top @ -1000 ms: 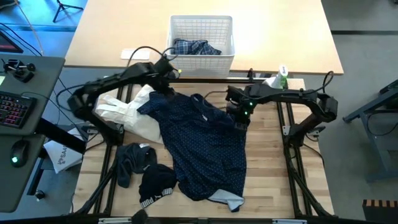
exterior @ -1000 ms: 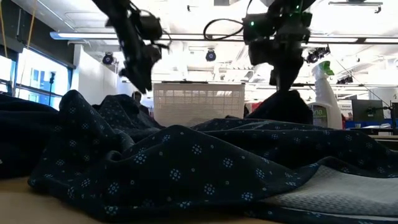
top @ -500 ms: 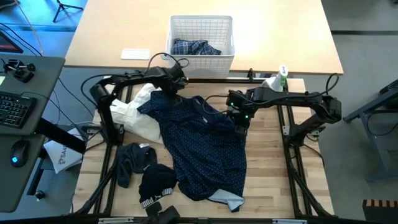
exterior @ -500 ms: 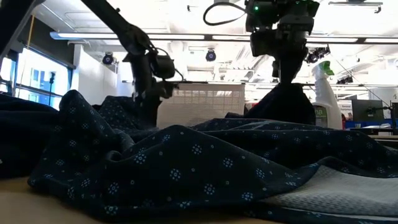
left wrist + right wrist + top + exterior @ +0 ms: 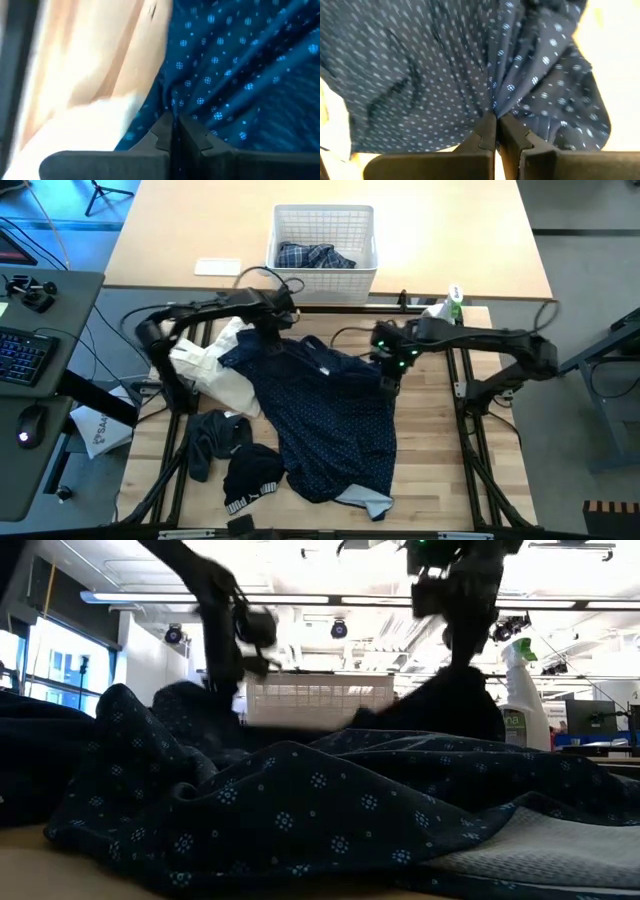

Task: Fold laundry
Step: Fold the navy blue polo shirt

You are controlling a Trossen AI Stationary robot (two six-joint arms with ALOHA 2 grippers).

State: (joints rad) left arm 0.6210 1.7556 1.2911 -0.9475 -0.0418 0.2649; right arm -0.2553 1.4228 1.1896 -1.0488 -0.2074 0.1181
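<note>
The navy dotted shirt (image 5: 330, 405) is spread crumpled across the middle of the surface (image 5: 430, 460). Its far edge is pinched by both closed tools: the left tool (image 5: 275, 330) beside a cream garment (image 5: 215, 365), the right tool (image 5: 388, 380) opposite. The spreading-out step seems under way; next, the cloth would likely need pulling taut.

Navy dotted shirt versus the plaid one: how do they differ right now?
The navy dotted shirt lies spread over the table; the plaid shirt sits bunched in the white basket. Left gripper and right gripper each pinch the navy shirt; nothing touches the plaid one. Both are unfolded.
</note>
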